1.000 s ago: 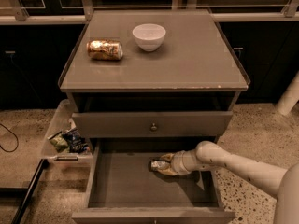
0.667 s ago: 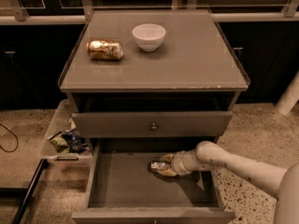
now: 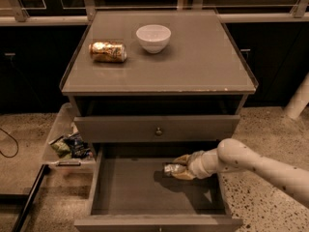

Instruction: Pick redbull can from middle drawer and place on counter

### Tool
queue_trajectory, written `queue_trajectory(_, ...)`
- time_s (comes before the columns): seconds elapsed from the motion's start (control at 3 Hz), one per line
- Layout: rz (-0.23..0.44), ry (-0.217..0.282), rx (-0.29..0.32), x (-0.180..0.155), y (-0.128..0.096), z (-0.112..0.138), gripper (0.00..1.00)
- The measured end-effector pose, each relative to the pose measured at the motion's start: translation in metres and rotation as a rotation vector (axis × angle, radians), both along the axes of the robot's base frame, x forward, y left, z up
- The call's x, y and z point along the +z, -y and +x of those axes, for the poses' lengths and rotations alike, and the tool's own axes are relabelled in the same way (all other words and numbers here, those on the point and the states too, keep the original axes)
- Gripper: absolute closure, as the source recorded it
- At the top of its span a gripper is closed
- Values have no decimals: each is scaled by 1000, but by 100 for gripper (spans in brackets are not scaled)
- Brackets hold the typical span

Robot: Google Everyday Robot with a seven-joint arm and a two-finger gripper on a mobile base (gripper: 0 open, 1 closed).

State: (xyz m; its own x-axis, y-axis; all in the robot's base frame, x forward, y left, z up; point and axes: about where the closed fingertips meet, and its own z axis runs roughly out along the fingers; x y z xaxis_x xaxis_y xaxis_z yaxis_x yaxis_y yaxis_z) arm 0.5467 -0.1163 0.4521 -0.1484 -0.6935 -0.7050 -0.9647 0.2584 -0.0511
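Note:
The middle drawer [image 3: 130,187] stands pulled open below the cabinet, its flat grey bottom showing. My gripper [image 3: 177,168] is inside it at the right rear, reaching in from the right. A small shiny silver object, the redbull can [image 3: 171,168], sits between the fingers just above the drawer bottom. The counter [image 3: 193,62] is the flat grey top of the cabinet above.
On the counter a gold-brown can [image 3: 107,52] lies on its side at the left and a white bowl [image 3: 153,37] stands near the back. A shut drawer front with a brass knob [image 3: 158,131] is above the open drawer. A clear bin of snack bags [image 3: 67,144] stands left of the cabinet.

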Motion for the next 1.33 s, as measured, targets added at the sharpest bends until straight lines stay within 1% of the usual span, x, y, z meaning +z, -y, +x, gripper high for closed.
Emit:
queue_trajectory(0.33, -42, 60, -1, 68, 28, -5, 100)
queue_trajectory(0.67, -22, 131, -14, 132, 56, -4, 100)
queue_trajectory(1.0, -22, 129, -13, 130, 55, -4, 100)
queue_trajectory(1.33, -31, 206, 28, 164, 42, -16, 100)
